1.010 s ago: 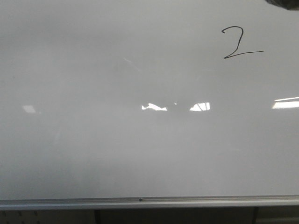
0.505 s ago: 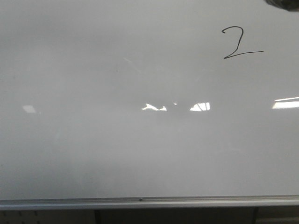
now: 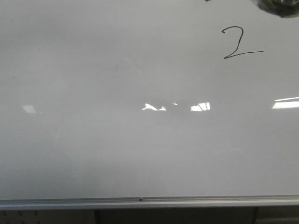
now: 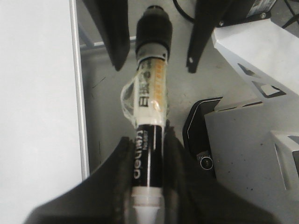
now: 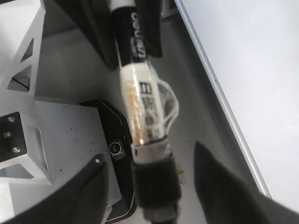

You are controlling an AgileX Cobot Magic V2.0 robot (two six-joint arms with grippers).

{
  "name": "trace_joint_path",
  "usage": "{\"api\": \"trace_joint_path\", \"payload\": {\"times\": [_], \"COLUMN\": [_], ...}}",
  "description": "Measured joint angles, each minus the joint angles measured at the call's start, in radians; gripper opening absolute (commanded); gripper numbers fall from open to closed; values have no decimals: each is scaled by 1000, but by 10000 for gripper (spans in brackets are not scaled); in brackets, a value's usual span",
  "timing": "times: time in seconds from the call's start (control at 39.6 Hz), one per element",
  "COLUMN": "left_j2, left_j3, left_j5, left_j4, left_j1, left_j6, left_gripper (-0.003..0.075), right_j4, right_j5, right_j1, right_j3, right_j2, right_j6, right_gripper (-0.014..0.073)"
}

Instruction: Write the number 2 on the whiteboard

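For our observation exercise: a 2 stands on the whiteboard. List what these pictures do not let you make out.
- Front view: the dark shape in the top right corner is blurred and cut off by the edge.
- Left wrist view: the marker has its near end blurred within the left hand.
- Right wrist view: the near end of the marker is blurred.

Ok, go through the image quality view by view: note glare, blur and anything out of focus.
Front view: bright glare patches sit across the middle of the whiteboard, but the number 2 stays crisp; a dark blurred shape intrudes at the top right corner. Left wrist view: the marker is sharp mid-barrel and soft nearest the lens. Right wrist view: the marker is blurred at its near end.
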Motion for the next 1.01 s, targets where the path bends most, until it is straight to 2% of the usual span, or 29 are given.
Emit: {"api": "trace_joint_path", "payload": {"times": [0.18, 0.38, 0.48, 0.71, 0.83, 1.01], "left_j2": [-6, -71, -128, -279, -364, -420], "left_j3": [0, 0, 13, 169, 298, 474], "left_j5": [17, 46, 55, -14, -131, -397], "left_j4": [146, 363, 399, 414, 414, 395], "left_j1": [0, 41, 154, 417, 571, 753], "left_j6": [-133, -411, -518, -579, -633, -703], "left_gripper": [9, 9, 9, 9, 9, 9], "right_j4": [-122, -237, -257, -259, -259, -259], "right_j5": [-6, -22, -37, -56, -61, -81], "right_j1": [-13, -73, -94, -95, -95, -95], "right_j3": [-1, -3, -3, -3, -3, -3], "right_j2": [-10, -43, -45, -45, -45, -45], "right_j6": [90, 259, 290, 297, 297, 297], "right_gripper": [541, 541, 541, 541, 541, 541]}}
